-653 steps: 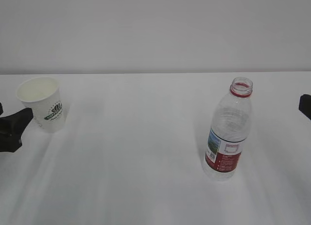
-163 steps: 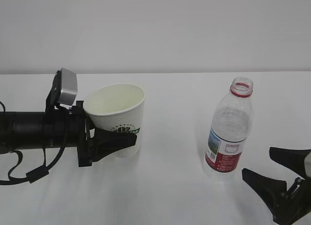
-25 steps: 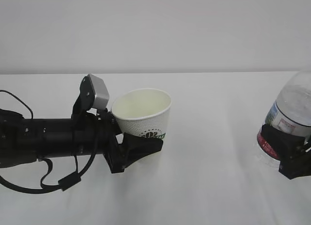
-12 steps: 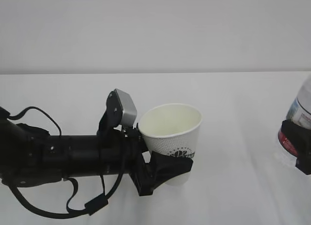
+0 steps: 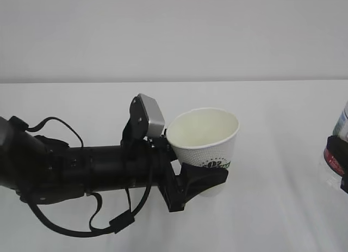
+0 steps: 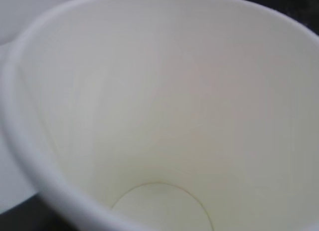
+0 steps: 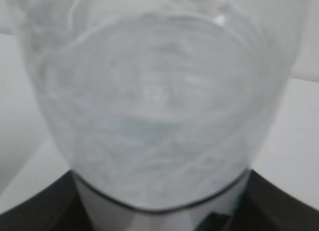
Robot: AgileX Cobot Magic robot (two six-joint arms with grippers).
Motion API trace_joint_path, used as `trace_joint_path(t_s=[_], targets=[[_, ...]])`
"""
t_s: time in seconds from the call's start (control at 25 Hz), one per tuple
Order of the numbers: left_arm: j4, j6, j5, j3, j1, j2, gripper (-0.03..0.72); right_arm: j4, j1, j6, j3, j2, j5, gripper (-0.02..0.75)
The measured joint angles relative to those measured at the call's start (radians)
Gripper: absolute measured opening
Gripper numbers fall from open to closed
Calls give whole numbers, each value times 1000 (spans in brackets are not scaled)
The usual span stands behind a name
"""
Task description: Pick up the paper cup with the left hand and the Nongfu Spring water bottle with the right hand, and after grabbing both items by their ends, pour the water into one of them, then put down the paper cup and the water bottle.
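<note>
Your left gripper [image 5: 204,181] clamps the paper cup [image 5: 205,141] low on its base, lifted at centre frame, mouth up and empty. Your right gripper [image 5: 340,170], jaws closed around the Nongfu Spring water bottle [image 5: 341,140], sits at the right edge. With the neck out of frame, a misaligned pour could spill, and the thin cup could crush or slip.

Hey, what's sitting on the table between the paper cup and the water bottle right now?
Nothing: in the exterior view the white table is bare between the paper cup and the water bottle at the right edge.
</note>
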Motion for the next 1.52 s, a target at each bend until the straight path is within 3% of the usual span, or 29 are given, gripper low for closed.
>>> trace_joint_path(t_s=[0.6, 1.12, 1.52], targets=[[11, 3, 100, -35, -104, 30, 528, 48, 0, -44, 0, -18, 53, 470], [7, 3, 76, -56, -117, 62, 528, 58, 0, -48, -42, -145, 228, 470], [53, 3, 146, -110, -159, 62, 528, -17, 0, -66, -64, -147, 293, 470]])
